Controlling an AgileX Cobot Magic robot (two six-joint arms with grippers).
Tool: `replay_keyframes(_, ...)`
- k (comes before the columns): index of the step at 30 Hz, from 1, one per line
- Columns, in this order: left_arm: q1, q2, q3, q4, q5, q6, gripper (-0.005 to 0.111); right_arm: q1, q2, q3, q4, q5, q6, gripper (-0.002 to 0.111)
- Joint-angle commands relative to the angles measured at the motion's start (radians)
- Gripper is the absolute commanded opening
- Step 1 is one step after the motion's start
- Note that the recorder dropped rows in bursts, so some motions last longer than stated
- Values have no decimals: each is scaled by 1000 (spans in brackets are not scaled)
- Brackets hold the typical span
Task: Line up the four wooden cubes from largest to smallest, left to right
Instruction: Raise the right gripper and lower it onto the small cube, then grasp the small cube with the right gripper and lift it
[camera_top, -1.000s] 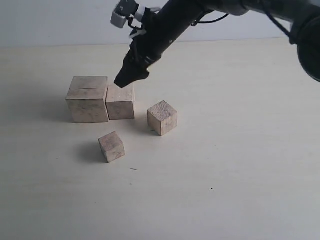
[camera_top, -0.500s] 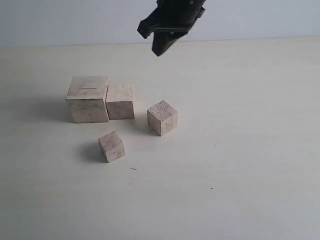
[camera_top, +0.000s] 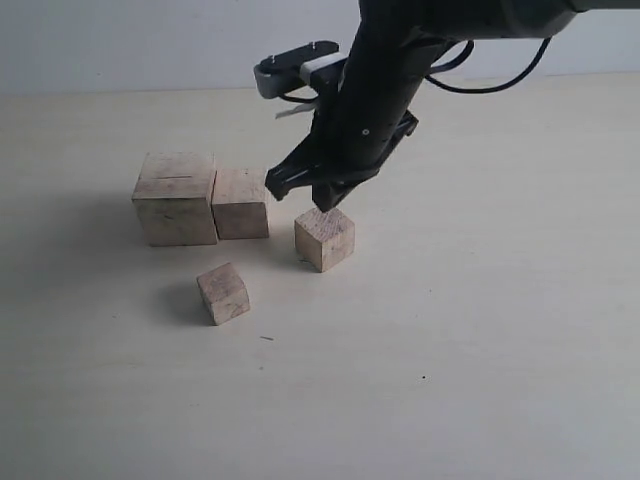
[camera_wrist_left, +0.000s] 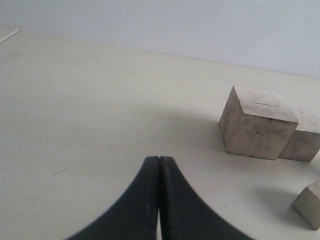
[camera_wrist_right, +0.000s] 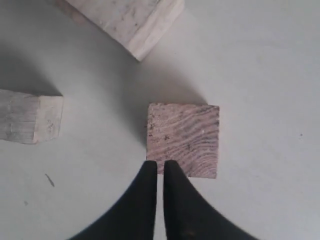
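A pale cream table (camera_top: 480, 330) runs back to a plain blue-grey wall (camera_top: 120, 40), and the seam between them crosses the exterior view high up. All four cubes are light, unpainted wood with visible grain, and they sit left of centre. The largest cube (camera_top: 175, 198) is furthest left, with a thin slit line across its top face. The second cube (camera_top: 241, 203) is pressed against its right side, the two squared up as a pair. The third cube (camera_top: 324, 236) stands apart to the right, turned with a corner towards the camera. The smallest cube (camera_top: 223, 293) lies nearer the camera, also skewed, well apart from the others. The right gripper (camera_wrist_right: 159, 162) hangs over the third cube with its black fingers pressed together, tips over one edge of the top face; whether they touch the wood cannot be told. The left gripper (camera_wrist_left: 159, 159) is also closed tight, holding nothing, high over bare table with the largest cube off to one side. Open tabletop stretches right of the third cube and in front of the smallest.
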Motion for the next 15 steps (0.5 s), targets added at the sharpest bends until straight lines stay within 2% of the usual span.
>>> replay_keyframes(1,2,-7,4,-5,-6,3,0,0,28,13,2,-28,-5,33)
replay_keyframes(5,2,-7,4,-5,-6,3,0,0,47,13,-5,-45,-5,77)
replay_keyframes(7,2,-7,4,-5,-6,3,0,0,58,13,-8,-59,-5,90)
replay_keyframes(8,2,-7,4,-5,-6,3,0,0,67,13,-13,-65,-5,93)
replay_keyframes(15,2,-7,4,-5,-6,3,0,0,117,13,-54,-87,-5,92)
